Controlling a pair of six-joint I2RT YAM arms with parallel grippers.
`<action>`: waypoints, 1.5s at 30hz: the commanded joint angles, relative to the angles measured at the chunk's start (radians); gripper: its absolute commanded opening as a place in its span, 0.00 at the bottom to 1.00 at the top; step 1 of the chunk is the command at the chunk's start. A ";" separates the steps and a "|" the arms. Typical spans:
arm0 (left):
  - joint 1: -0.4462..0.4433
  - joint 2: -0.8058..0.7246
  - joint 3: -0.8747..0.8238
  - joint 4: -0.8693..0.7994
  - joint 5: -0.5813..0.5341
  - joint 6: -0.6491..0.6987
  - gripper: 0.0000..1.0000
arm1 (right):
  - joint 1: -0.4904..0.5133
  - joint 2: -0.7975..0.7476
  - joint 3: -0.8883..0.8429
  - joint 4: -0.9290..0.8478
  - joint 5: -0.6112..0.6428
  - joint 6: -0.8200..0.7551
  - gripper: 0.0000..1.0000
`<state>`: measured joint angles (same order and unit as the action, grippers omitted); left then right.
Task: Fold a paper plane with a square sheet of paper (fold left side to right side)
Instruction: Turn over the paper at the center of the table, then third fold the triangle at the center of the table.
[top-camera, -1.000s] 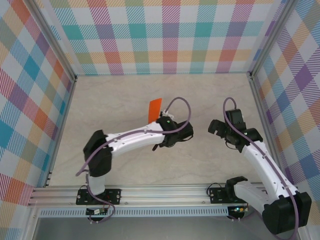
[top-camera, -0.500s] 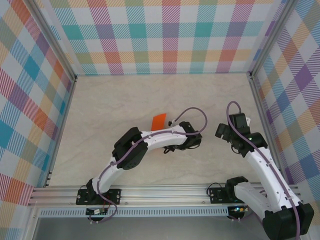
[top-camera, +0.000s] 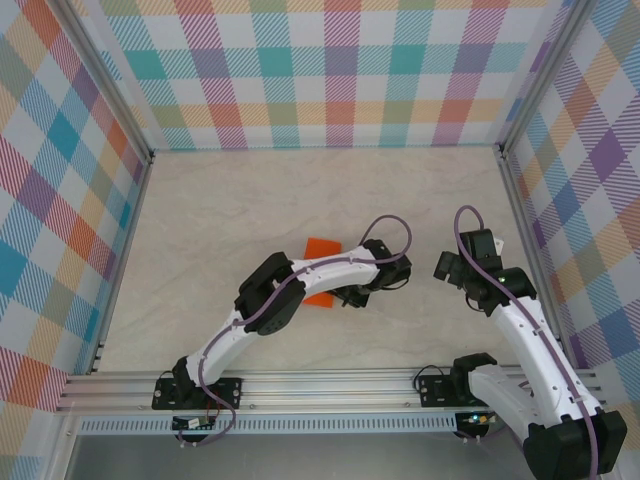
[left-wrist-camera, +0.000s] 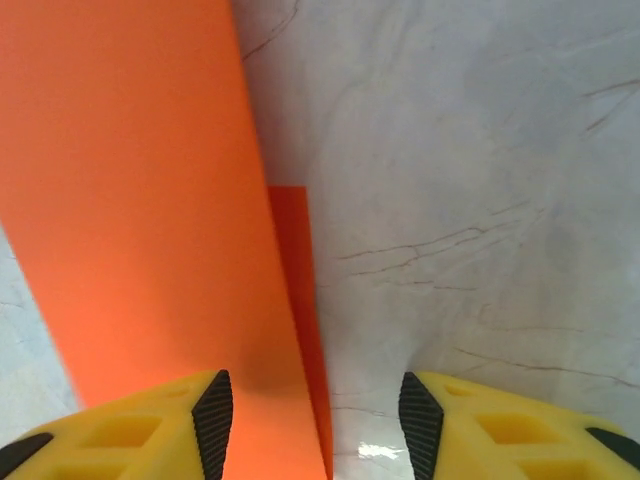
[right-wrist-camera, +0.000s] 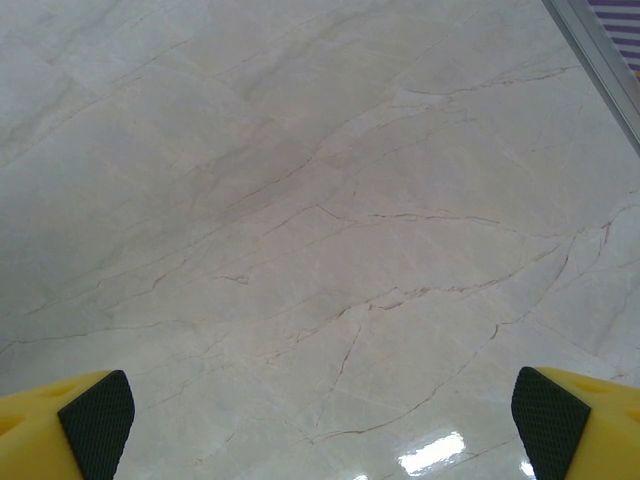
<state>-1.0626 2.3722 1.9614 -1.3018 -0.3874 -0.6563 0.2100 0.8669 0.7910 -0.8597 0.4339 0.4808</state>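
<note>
The left gripper (left-wrist-camera: 316, 425) has its jaws spread, and bare table shows through only part of the gap between the two black pads (left-wrist-camera: 213, 420). Nothing is pinched. The paper (left-wrist-camera: 140, 200) starts beside the pad on the left of the wrist view and runs outward, away from the fingertips, as a broad bright orange band. Its long edge falls inside the gap, about midway between the two pads. Just past that edge, toward the other finger, a narrower and darker orange part of it lies lower, so the sheet is doubled there, bright layer over dark. Beyond that, ahead of the other finger, is the pale veined table (left-wrist-camera: 480, 150)

From above, the left forearm (top-camera: 330, 268) crosses over the paper, which shows on both sides of the white link, farther and nearer

The right gripper (right-wrist-camera: 320, 410) is spread wide, its fingertips at the two lower corners of its wrist view, holding nothing above bare table. Ahead of it and to its right a metal frame rail (right-wrist-camera: 590, 50) cuts the corner. In the overhead view it hangs near the left wrist (top-camera: 390, 272), which sits between it and the paper
</note>
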 joint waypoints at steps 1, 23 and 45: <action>0.032 -0.121 -0.015 0.124 0.137 0.049 0.55 | -0.004 -0.003 -0.006 0.003 -0.045 -0.022 1.00; 0.671 -0.924 -1.056 1.118 0.870 0.035 0.85 | 0.248 0.753 0.187 0.831 -0.863 0.195 0.70; 0.719 -0.696 -1.113 1.253 1.014 0.047 0.76 | 0.306 1.136 0.428 0.769 -0.833 0.190 0.65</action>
<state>-0.3515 1.6554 0.8417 -0.0666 0.5945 -0.6163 0.5110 1.9770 1.1961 -0.0589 -0.4072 0.6811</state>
